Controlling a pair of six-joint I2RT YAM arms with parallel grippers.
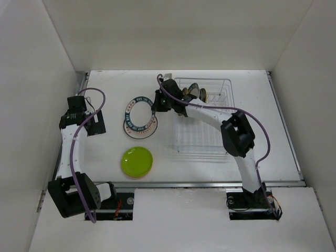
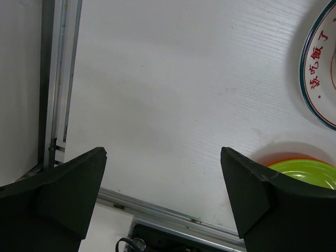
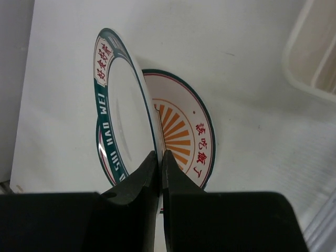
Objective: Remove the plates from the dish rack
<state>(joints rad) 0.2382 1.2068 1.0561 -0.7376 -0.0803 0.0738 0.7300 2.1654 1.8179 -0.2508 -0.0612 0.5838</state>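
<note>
Pinches the rim of the teal-rimmed plate (image 3: pixel 118 113) in the right gripper (image 3: pixel 160 157), jaws closed on it, left of centre in the overhead view. Tilts that plate over the sunburst plate (image 3: pixel 181 139), which lies flat on the table (image 1: pixel 252 105). Holds the left gripper (image 2: pixel 163 152) wide apart at the frame's left, gripping nothing. Shows the lime green plate (image 1: pixel 137 160) stacked on an orange plate (image 2: pixel 286 157), lower centre. Shows upright plates (image 1: pixel 193 91) in the dish rack (image 1: pixel 202 139), at its upper end.
</note>
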